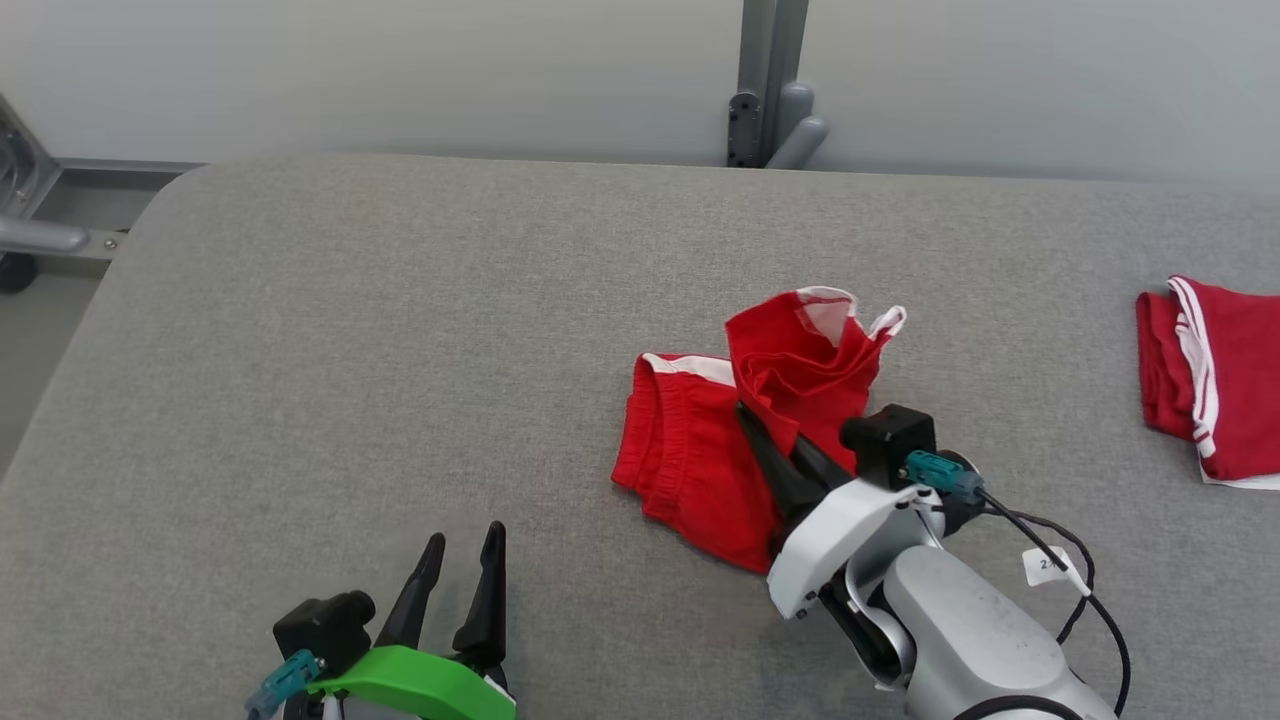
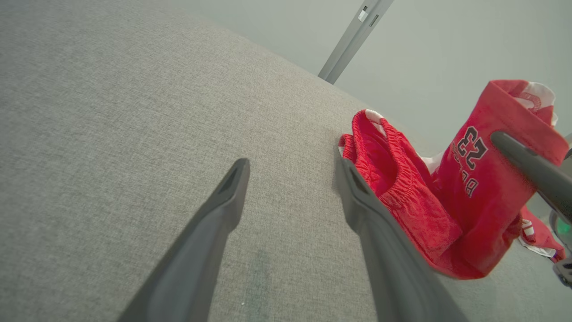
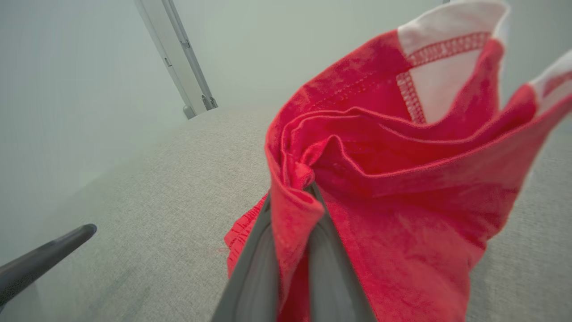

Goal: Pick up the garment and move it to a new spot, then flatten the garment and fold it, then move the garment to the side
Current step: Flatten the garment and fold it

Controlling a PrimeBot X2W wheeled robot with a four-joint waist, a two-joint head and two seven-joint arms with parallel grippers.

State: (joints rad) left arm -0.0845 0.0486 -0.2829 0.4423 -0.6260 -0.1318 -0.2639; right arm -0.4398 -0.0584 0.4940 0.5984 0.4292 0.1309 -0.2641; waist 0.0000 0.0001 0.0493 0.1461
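Note:
The garment (image 1: 700, 450) is a pair of red shorts with white trim, lying at the middle of the grey padded table (image 1: 350, 350). My right gripper (image 1: 750, 418) is shut on one leg of it, and that leg (image 1: 805, 355) stands lifted above the rest. The right wrist view shows the red cloth (image 3: 380, 188) pinched between the two fingers (image 3: 254, 268). My left gripper (image 1: 462, 545) is open near the table's front edge, left of the garment and apart from it. Its wrist view shows the garment (image 2: 415, 210) to its right, with black lettering on the raised leg.
A second red garment with white stripes (image 1: 1215, 375) lies folded at the table's right edge. A grey post (image 1: 770, 80) stands behind the table's far edge. A metal frame (image 1: 30, 215) sits off the table's far left corner.

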